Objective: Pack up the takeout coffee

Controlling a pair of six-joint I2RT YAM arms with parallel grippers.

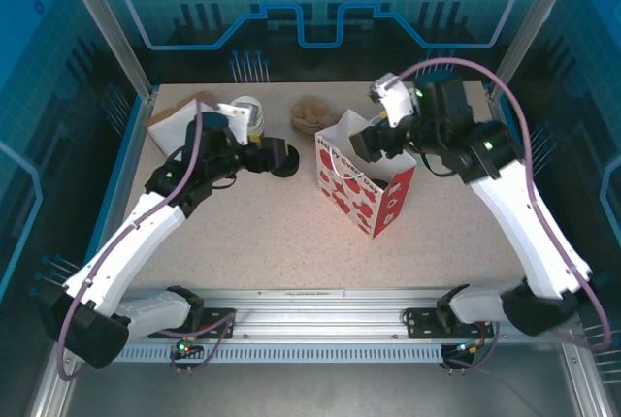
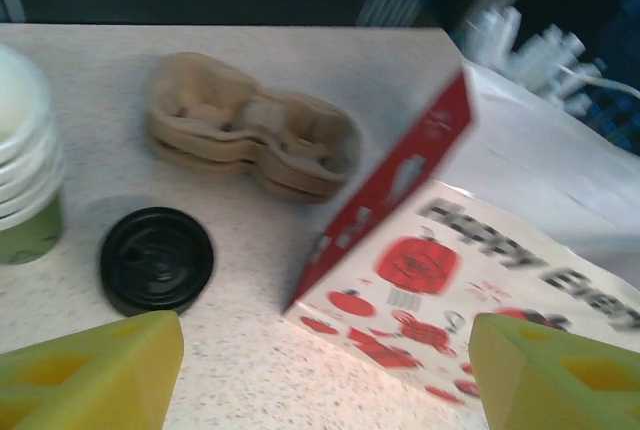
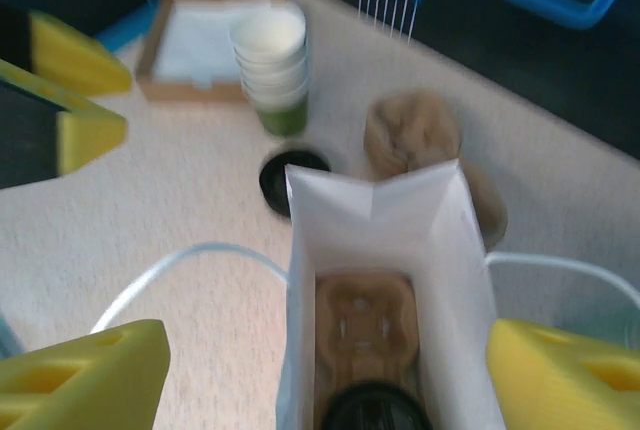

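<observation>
black plastic is all you can see of the takeout coffee (image 3: 370, 412). Its lid sits deep inside the paper bag (image 3: 305, 240), in a pulp carrier (image 3: 365, 325). The frame edge cuts the lid off, and the cup's sides are hidden.

- right gripper (image 3: 325, 355): above the bag mouth, fingers spread wide to either side, gripping nothing.
- left gripper (image 2: 325, 375): high over the table near the black lids (image 2: 156, 258), jaws wide and empty.

count on the table:
- one bag
- one stack of lidless cups (image 2: 25, 170) – rims too blurred to number
- one low pile of lids, depth unclear
- one stack of spare carriers (image 2: 250, 135), at least two
- one napkin tray (image 3: 200, 45)

the bag's lettering is smeared by blur.
</observation>
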